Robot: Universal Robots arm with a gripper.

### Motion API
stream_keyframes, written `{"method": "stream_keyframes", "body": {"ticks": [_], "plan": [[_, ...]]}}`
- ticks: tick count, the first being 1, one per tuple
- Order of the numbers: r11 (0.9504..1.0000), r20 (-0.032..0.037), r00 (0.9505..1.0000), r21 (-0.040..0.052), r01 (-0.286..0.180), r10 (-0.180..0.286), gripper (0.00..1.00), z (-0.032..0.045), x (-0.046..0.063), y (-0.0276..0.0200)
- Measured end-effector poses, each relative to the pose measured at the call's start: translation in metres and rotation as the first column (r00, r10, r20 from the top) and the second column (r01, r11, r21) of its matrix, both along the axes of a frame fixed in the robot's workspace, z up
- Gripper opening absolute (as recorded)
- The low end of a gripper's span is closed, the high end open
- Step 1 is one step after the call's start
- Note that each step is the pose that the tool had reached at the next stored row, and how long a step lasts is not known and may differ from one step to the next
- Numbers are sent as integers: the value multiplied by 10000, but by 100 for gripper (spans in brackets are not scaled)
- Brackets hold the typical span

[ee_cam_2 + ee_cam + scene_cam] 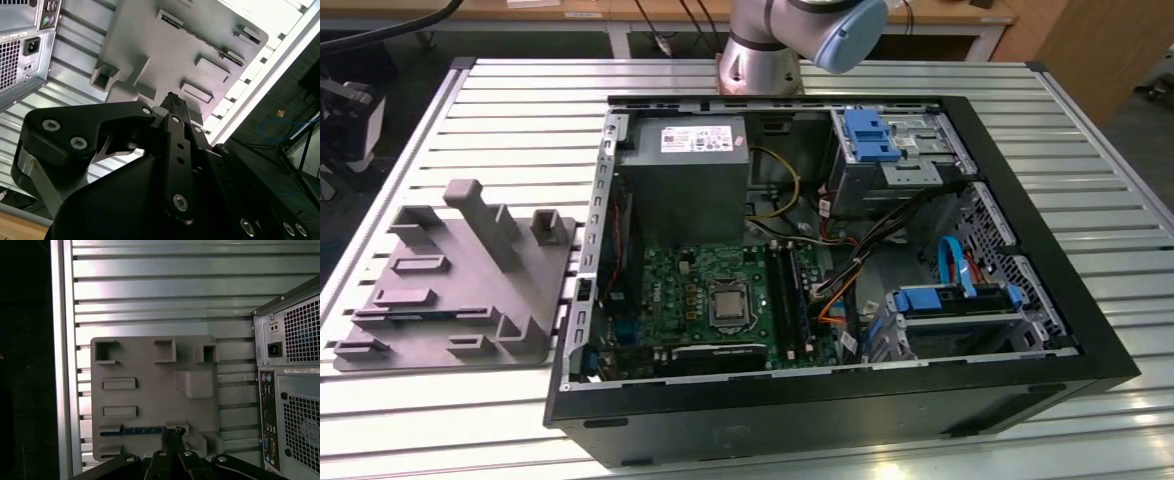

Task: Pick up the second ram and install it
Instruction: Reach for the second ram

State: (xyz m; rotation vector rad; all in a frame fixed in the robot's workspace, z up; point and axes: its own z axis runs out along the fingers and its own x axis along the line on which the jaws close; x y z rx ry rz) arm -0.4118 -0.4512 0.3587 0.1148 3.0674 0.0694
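In the exterior view, an open black desktop computer case (854,425) is seen lying on a ribbed aluminium table (520,110). A grey moulded plastic holder (454,300) is set beside it at the exterior view's left. In the second wrist view, the black linked gripper (172,102) is shown clenched with nothing held, poised clear of that holder. In the first wrist view, the second ram (132,430), a thin bluish strip, is seen lodged in one of the holder's slots. The gripper is lined up near one end of it without touching.
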Motion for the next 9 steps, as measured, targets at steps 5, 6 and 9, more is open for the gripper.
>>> {"method": "stream_keyframes", "body": {"ticks": [5, 6, 9], "plan": [[10000, 0, 10000, 0, 0, 0, 10, -56, -58, -62], [10000, 0, 10000, 0, 0, 0, 10, -66, -68, -74], [10000, 0, 10000, -1, 0, 0, 10, -98, -100, -113]]}}
